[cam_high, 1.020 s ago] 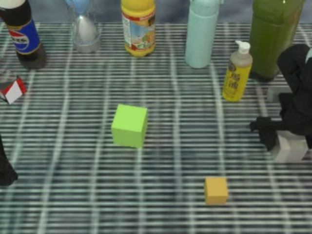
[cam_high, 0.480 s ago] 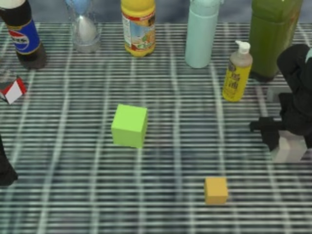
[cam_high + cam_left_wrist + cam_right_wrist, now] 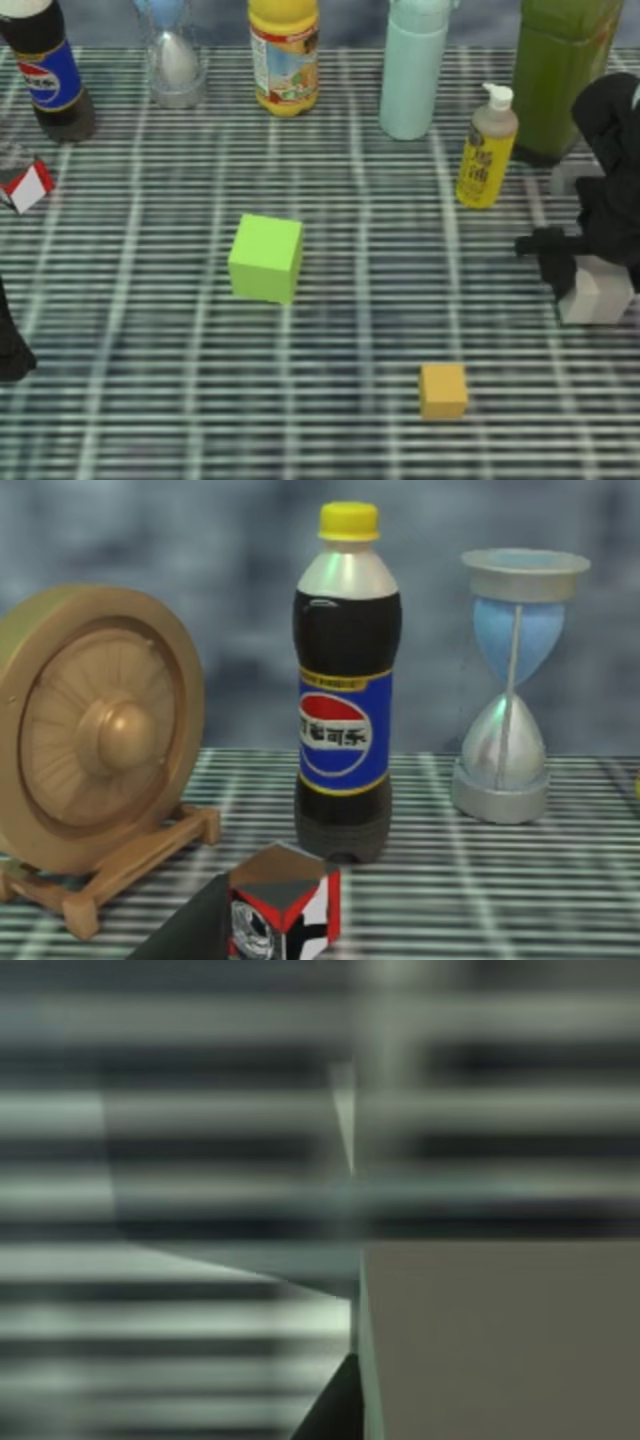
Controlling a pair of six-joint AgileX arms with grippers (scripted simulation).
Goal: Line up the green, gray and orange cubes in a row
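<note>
The right gripper is sitting at the right edge of the table, and its jaws are grasping the gray cube, one dark finger pressed on the cube's left face. In the right wrist view the gray cube is filling the near corner, right up against the camera, with striped table behind it.

Left of those jaws and nearer the front edge, the orange cube is sitting alone on the table. Much farther left of the jaws, the green cube is resting near the table's middle, well apart from both others.

Beyond the jaws, along the back, containers are standing upright: a tall dark-green bottle full of green liquid, a yellow pump bottle, a pale teal bottle, an orange juice bottle, an hourglass, and a cola bottle holding dark liquid.

The left gripper is parked at the left edge; whether its jaws are clenched or released, I cannot tell. A red-and-white box is lying near it.
</note>
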